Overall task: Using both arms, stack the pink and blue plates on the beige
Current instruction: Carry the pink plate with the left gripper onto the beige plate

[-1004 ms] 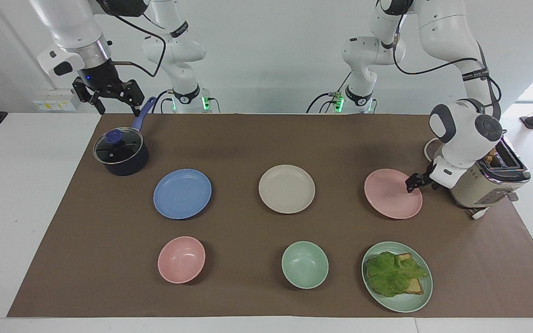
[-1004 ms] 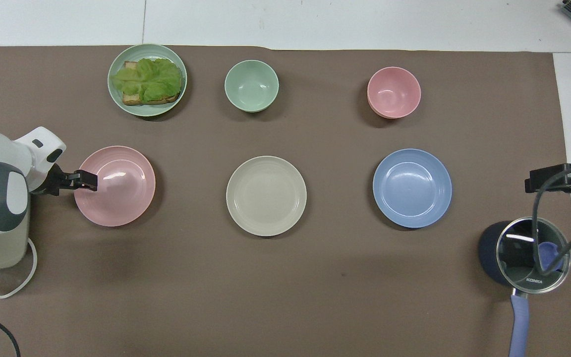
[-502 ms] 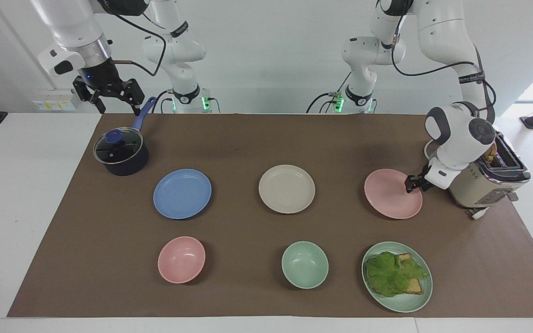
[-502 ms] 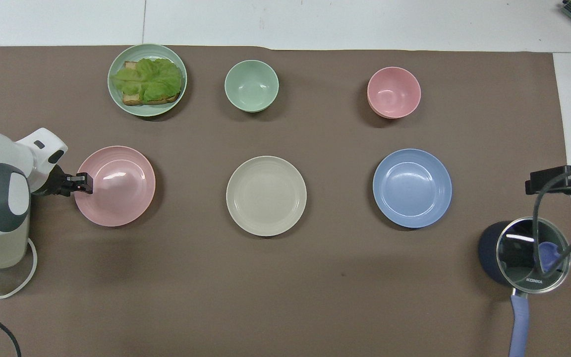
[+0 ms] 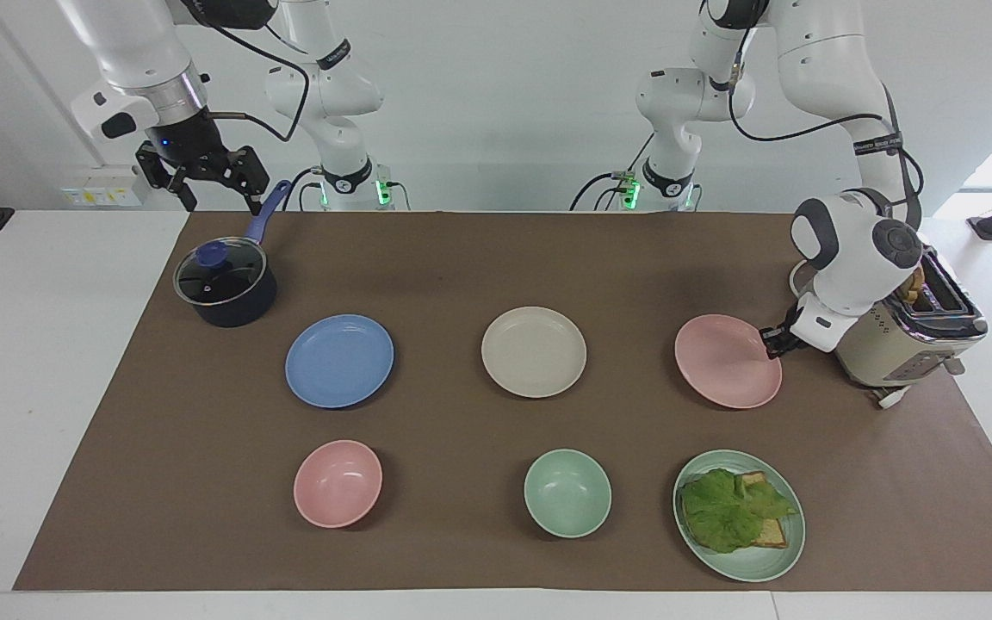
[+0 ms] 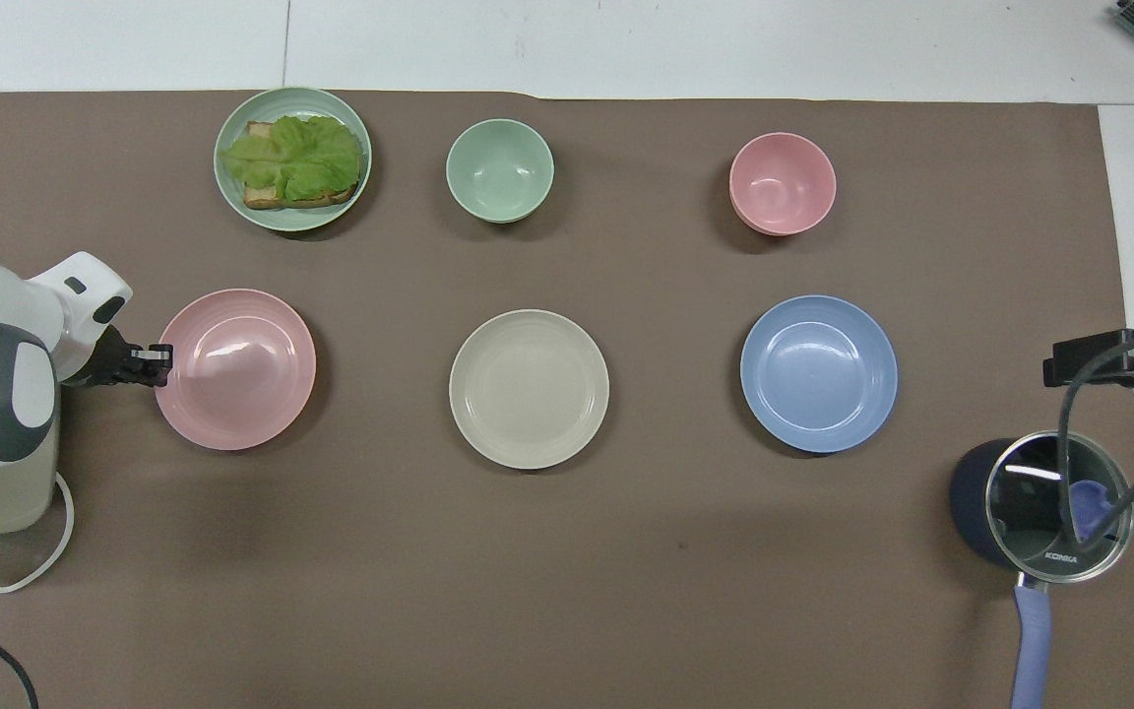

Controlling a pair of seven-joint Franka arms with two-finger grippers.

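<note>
A: Change since a second ago?
B: The left tool (image 5: 773,342) has clenched on the rim of the pink plate (image 5: 727,361), at the edge nearest the toaster (image 5: 909,340). A second back it stood spread over that rim. The plate has shifted slightly toward the beige plate (image 5: 534,351) and still lies flat. I judge the grip secured and the carry to beige due next.

A: The right tool?
B: The right tool (image 5: 203,176) hangs spread and empty above the saucepan (image 5: 226,284); that arm waits.

A: Placement of the task items?
B: One row across the middle of the counter (image 5: 461,258): pink plate toward the left arm's end, beige plate in the centre, blue plate (image 5: 339,360) toward the right arm's end. All three well apart; nothing stacked yet.

A: Count, largest first.
B: Arms, two. Toaster, one. Lidded saucepan, one. Plates, four: pink, beige, blue, plus one green plate (image 5: 739,515) bearing lettuce and toast. Bowls, two: one pink bowl (image 5: 337,483), one green bowl (image 5: 567,492), both farther from the robots than the plate row.
</note>
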